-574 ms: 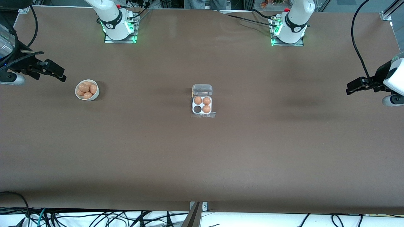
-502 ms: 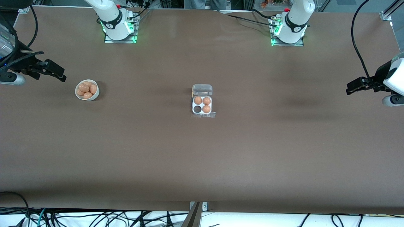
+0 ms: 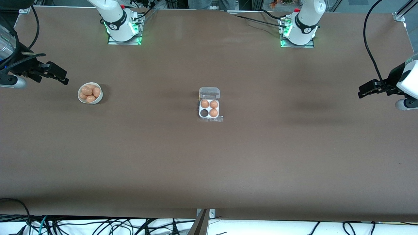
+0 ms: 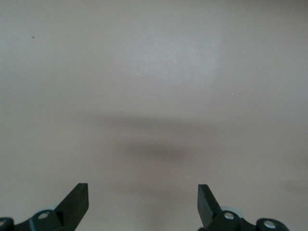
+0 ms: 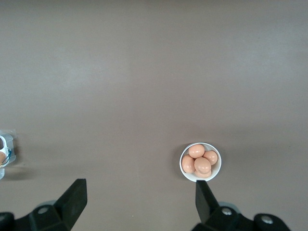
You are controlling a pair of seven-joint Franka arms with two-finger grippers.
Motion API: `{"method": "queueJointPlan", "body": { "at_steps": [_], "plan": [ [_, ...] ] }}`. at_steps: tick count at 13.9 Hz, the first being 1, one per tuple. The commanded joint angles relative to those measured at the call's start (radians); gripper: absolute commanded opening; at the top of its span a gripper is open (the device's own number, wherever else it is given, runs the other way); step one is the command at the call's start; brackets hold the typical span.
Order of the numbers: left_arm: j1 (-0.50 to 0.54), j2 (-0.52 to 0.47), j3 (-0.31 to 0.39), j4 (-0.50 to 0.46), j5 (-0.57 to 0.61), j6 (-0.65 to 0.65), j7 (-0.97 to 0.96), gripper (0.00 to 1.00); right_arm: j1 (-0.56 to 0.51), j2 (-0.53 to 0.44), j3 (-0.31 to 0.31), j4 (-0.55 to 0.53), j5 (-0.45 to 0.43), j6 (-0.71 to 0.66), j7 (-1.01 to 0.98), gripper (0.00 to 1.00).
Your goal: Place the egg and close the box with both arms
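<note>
The box (image 3: 209, 108) sits mid-tabletop (image 3: 209, 156), lid open, its one empty cell at about 7 o'clock among three eggs. Both claws hang spread and empty, the right claw (image 3: 60, 75) near the bowl (image 3: 90, 93) of piled eggs, the left claw (image 3: 365, 89) waiting over its own end.

The eggs lie heaped and touching, so a pinch could slip, nudge a neighbour, or crack a shell; the clear lid is hard to make out, the box is cut off in the right wrist view, and both arms are largely out of sight.
</note>
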Motion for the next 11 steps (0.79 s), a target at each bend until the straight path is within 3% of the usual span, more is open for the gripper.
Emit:
{"method": "queueJointPlan", "body": {
  "at_steps": [1,11],
  "plan": [
    [-0.003,0.009,-0.001,0.023,0.019,-0.009,0.017,1.00,-0.014,-0.009,0.013,-0.006,-0.003,-0.002,-0.004,1.00],
    [-0.002,0.008,-0.003,0.038,0.020,-0.009,0.012,1.00,-0.014,-0.009,0.013,-0.006,-0.003,-0.002,-0.004,1.00]
  ]
}}
